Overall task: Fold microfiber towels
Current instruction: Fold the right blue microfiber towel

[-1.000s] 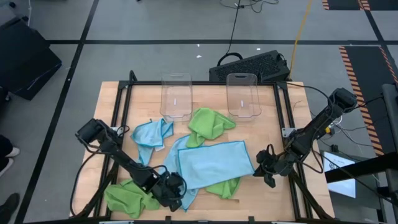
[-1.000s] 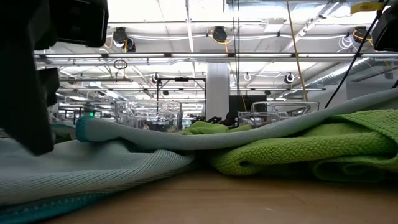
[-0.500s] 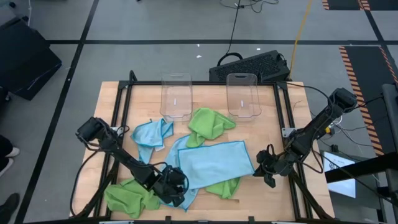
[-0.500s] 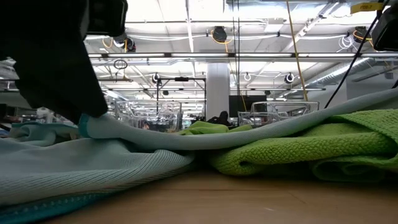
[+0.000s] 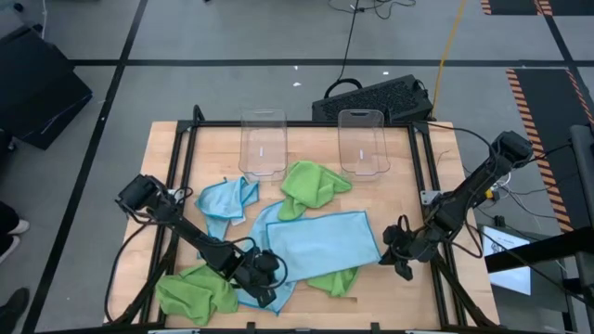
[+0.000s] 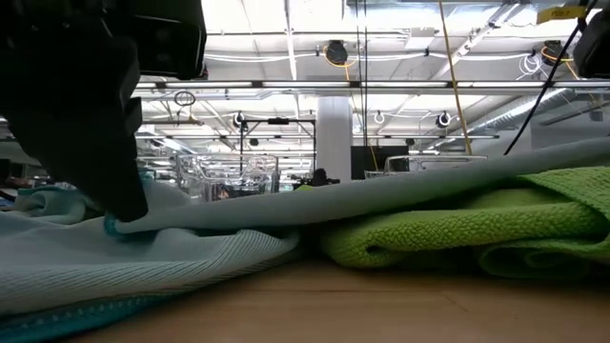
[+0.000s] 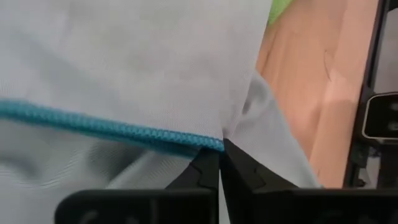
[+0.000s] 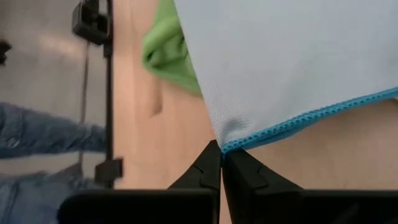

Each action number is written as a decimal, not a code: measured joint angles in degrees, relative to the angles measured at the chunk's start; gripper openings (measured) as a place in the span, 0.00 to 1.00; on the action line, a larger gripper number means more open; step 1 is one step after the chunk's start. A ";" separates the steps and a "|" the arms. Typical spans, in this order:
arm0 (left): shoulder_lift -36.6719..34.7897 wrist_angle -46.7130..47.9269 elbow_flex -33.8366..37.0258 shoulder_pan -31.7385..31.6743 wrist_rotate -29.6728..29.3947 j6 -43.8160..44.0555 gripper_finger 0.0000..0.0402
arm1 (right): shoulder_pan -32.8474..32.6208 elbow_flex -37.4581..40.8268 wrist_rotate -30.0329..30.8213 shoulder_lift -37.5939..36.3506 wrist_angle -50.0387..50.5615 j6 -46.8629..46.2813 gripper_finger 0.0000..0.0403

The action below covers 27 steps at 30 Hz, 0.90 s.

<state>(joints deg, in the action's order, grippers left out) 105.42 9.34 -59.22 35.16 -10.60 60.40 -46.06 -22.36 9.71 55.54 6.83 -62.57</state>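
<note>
A light blue microfiber towel (image 5: 320, 243) lies spread in the middle of the table, partly over a lime green one (image 5: 336, 278). My left gripper (image 5: 264, 275) is shut on its near left part, and my right gripper (image 5: 386, 254) is shut on its near right corner. In the low view the left gripper (image 6: 122, 205) shows dark at the left. Another green towel (image 5: 314, 183) and a crumpled blue one (image 5: 227, 199) lie farther back. A third green towel (image 5: 193, 292) lies bunched at the near left. My left gripper pinches the blue towel's teal-stitched hem (image 7: 186, 138) between its two fingers, at the near left of the towel. It slants down onto it from the table's left. The cloth lies low on the table there, slack. My right gripper pinches the towel's near right corner (image 8: 225, 142) between its two fingers, right where the teal hem ends. It comes slanting down from the table's right. The corner lies low over the wood, and the cloth spreads away from it.
Two clear plastic bins (image 5: 263, 144) (image 5: 361, 141) stand upright at the table's far edge. A black frame (image 5: 186, 158) runs round the wooden top. Bare wood (image 5: 436, 186) shows at the far right. A dark case (image 5: 376, 97) lies beyond the table.
My left gripper has gone a little toward the table's right, onto the blue towel's near left hem. In the low view the raised hem now sits lower under its fingers. The right gripper and the other towels have kept still.
</note>
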 joint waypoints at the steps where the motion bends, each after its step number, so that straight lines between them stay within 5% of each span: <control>1: -0.02 -0.10 0.00 0.00 0.20 0.47 0.01 | 0.13 -0.01 -1.37 -0.18 0.38 -0.03 0.00; 9: -0.61 -7.60 -0.05 0.59 1.64 2.58 0.01 | 0.46 -0.03 -11.01 -4.04 8.61 -2.79 0.00; 20: -0.61 -12.70 -0.11 0.22 -1.45 2.15 0.01 | 0.55 -0.14 -12.47 -8.01 24.27 -2.08 0.01; 27: -0.54 -15.18 -0.02 0.56 -3.99 -0.98 0.15 | 0.47 0.12 -13.06 -7.87 25.67 -1.32 0.09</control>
<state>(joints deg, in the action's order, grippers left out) 104.88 -5.84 -59.24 35.72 -14.59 59.43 -45.59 -22.24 -3.36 47.67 32.50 -63.90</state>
